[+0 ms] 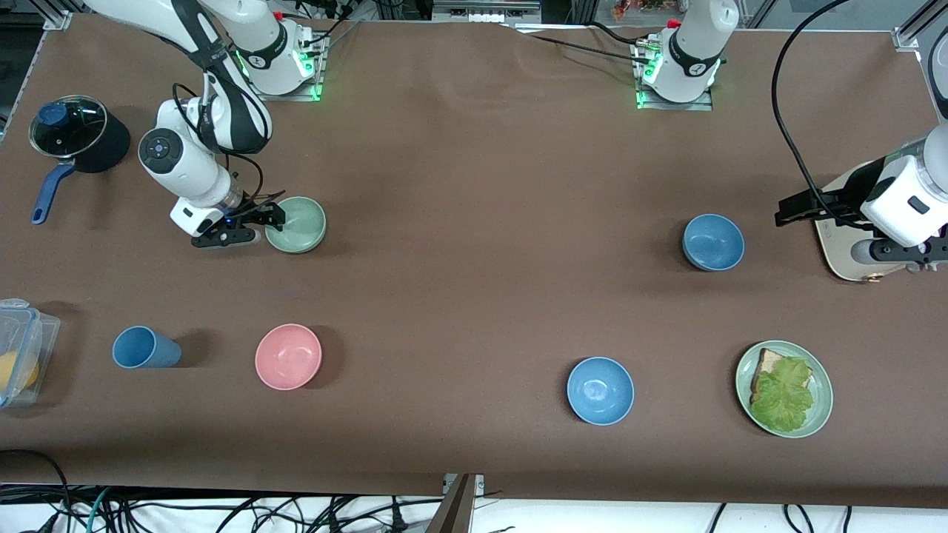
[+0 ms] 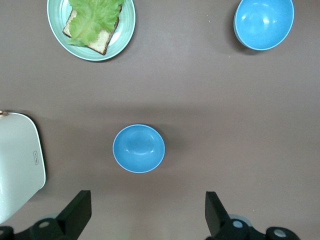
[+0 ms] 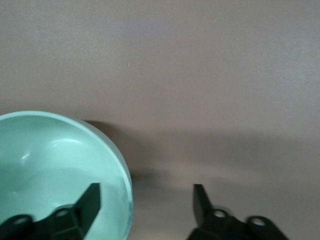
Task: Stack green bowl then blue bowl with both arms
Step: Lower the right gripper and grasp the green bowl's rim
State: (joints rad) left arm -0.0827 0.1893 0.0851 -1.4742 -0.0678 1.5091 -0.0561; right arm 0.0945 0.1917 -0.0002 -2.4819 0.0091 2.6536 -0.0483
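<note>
The pale green bowl [image 1: 300,223] [image 3: 55,165] stands upright toward the right arm's end of the table. My right gripper [image 1: 263,226] [image 3: 147,197] is down at its rim and open. One finger is over the bowl's inside and the other is outside the rim, with gaps on both sides. The muted blue bowl [image 1: 712,242] [image 2: 138,148] sits toward the left arm's end. My left gripper [image 1: 786,213] [image 2: 147,205] hangs wide open and empty, over the table between that bowl and a white board.
A brighter sky-blue bowl [image 1: 600,390] [image 2: 263,22] and a green plate [image 1: 823,392] [image 2: 127,30] with bread and lettuce lie nearer the front camera. A pink bowl [image 1: 288,356], blue cup [image 1: 144,348], plastic box [image 1: 18,348], lidded black pot [image 1: 74,137] and white board [image 1: 837,244] are also there.
</note>
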